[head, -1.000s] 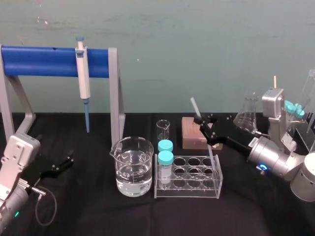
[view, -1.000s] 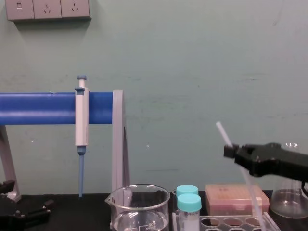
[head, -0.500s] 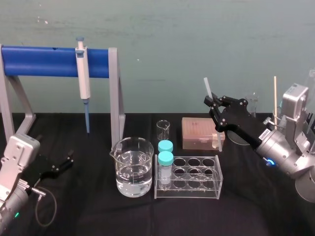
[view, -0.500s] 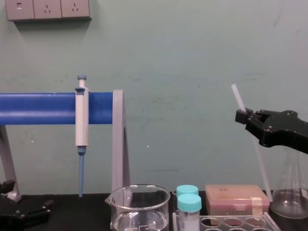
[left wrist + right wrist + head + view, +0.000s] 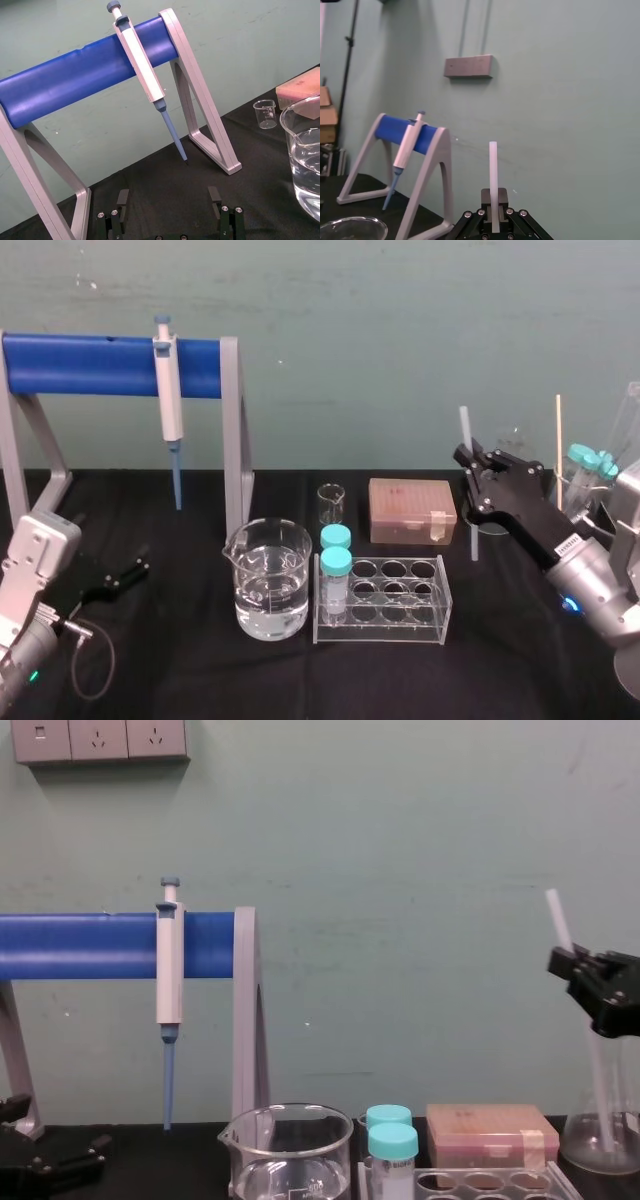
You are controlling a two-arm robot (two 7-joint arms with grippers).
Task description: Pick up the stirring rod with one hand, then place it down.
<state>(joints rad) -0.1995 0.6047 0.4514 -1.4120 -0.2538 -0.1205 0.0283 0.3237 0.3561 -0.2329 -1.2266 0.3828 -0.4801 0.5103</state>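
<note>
The right black two-fingered gripper (image 5: 468, 456), fingers clamped on the thin translucent whitish stirring rod (image 5: 473, 536), holds it near upright above the black desk (image 5: 200, 670), beside the pinkish rectangular box (image 5: 410, 510). Best to lower slowly, tilt it flat clear of the glass conical flask (image 5: 582, 1142), then release. The left black gripper (image 5: 138, 566) lies parked at the left, fingers apart.

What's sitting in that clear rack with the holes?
Two teal-capped tubes stand at the rack's left end; the other holes look empty. The front one covers the rear one's body.

The right end effector (image 5: 493, 214) clamps the upright stirring rod (image 5: 493, 170), a pipette (image 5: 405, 147) hanging on a rack (image 5: 385, 128) beyond.
</note>
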